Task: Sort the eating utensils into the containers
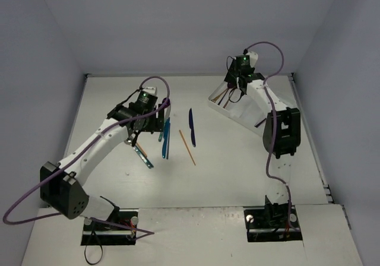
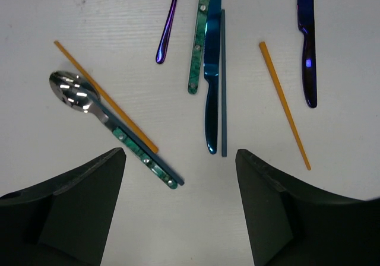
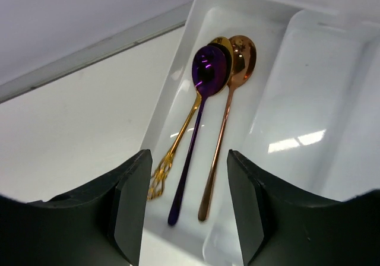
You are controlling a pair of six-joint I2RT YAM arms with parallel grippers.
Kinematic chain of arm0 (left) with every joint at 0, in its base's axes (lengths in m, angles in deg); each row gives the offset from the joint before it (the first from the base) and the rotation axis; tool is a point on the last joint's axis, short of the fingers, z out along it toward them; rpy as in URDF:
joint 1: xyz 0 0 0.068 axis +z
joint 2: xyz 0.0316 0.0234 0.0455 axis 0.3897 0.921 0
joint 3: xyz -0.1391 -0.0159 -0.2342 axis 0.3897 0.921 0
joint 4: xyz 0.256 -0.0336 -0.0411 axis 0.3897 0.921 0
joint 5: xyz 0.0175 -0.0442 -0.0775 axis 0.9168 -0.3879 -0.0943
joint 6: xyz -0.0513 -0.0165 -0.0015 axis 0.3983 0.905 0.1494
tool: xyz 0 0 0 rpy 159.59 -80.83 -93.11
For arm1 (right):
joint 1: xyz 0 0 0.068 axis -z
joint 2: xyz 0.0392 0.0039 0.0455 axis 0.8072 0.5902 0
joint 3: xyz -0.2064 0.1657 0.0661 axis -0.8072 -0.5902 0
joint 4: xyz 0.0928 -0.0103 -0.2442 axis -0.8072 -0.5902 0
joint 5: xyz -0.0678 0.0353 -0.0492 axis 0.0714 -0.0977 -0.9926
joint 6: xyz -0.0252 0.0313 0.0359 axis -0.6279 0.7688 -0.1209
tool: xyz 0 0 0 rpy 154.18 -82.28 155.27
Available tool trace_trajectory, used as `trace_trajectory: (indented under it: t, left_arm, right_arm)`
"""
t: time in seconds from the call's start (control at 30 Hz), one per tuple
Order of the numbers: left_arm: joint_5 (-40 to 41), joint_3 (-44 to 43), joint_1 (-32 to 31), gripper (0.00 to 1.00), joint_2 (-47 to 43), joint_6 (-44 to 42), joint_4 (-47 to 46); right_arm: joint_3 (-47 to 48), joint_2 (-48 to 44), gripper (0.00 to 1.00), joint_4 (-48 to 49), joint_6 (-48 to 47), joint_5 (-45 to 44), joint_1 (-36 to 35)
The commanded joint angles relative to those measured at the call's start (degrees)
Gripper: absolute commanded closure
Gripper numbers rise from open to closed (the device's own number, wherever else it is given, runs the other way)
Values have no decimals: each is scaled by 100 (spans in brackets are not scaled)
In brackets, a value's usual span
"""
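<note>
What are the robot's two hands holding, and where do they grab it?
Nothing. The left gripper hangs open over loose utensils on the table; the right gripper is open above three spoons lying in the white tray.

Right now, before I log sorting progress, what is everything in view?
tray: one, white, far right of the table.
spoons in tray: three, gold, purple, copper, together in one end compartment.
loose spoon: one, silver with teal handle, table mid-left.
knives: two, blue and teal, same spot.
chopsticks: two orange, two grey-blue, same spot.
cut-off handles: two, purple and teal, same spot.
left gripper: one, black, open above loose utensils.
right gripper: one, black, open above tray spoons.
</note>
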Motion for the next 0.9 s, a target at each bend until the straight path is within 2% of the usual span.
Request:
trace_trajectory:
  t: [0.0,0.23,0.3,0.5,0.7,0.87]
  left_arm:
    - [-439,-1021,381,32,828,-601,-185]
    - [-925,-2229,825,44,2542,-1484,-255]
    - [-1190,-2519,957,46,2930,-1649,-264]
    - [-1300,-3472,1091,50,4118,-1978,-247]
    - [-1509,-4076,1244,56,4825,-2021,-246]
    - [-1556,-4336,1264,58,5189,-2091,-247]
  right_arm:
    - [-1193,-2104,49,281,-559,249,32]
    - [-3115,-4311,48,277,-611,586,32]
    - [-3464,-4791,48,275,-536,785,31]
    - [-4333,-6194,47,229,-539,1144,-20]
    - [-4514,-6835,44,80,-848,1229,-12]
    - [-4514,-6947,44,-113,-854,1243,-19]
